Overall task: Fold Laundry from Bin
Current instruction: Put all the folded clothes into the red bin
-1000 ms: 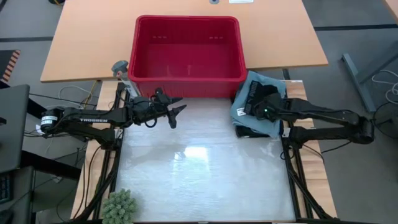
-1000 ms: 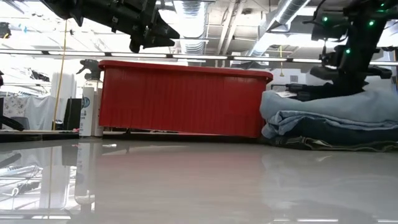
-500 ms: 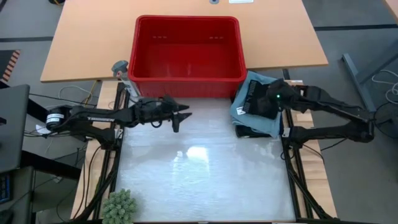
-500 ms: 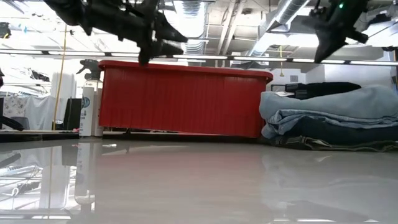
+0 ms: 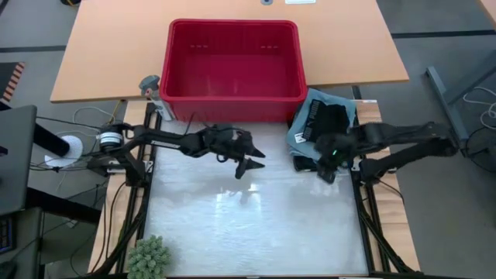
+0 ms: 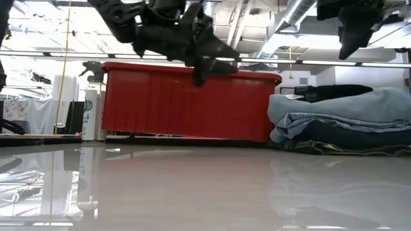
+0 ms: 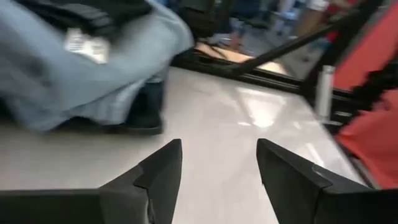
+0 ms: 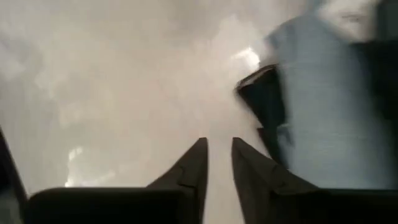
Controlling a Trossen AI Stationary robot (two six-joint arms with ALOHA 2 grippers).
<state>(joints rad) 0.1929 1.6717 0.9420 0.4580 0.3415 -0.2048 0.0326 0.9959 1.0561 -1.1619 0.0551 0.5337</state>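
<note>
Laundry (image 5: pixel 322 128) stacked beside the red bin (image 5: pixel 234 70) could topple if the slightly parted, empty right pincer (image 5: pixel 325 172) or open left pincer (image 5: pixel 246 164) brushes it.

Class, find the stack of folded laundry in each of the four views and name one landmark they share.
High view: stack of folded laundry, right of the red bin.
Low view: right side, beside the bin.
Left wrist view: upper left.
Right wrist view: right side.
Shared landmark: the glossy white mat.
</note>
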